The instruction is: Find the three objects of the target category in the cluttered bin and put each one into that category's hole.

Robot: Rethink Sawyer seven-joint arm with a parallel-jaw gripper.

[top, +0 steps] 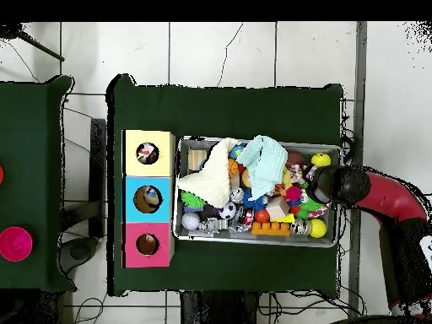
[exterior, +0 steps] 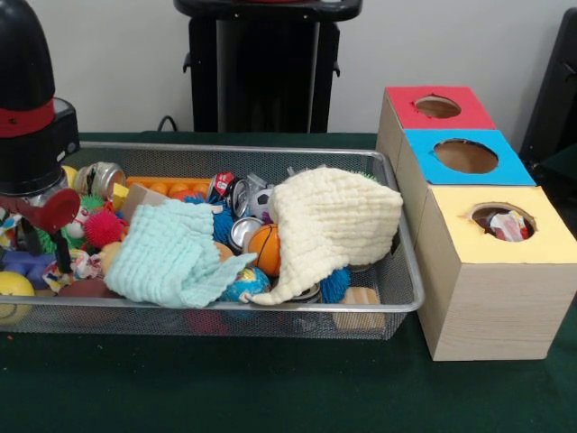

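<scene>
two cloths point(exterior: 335, 225) hide much of bin point(exterior: 410, 298) | fingers point(exterior: 41, 236) state: open, buried among toys

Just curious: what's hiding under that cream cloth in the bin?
Poking out from under the cream cloth: an orange basketball, a globe ball and a blue spiky ball. Anything deeper is covered.

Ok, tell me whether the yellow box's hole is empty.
Not empty: something red and white shows inside the yellow box's hole, visible in both views.
</scene>
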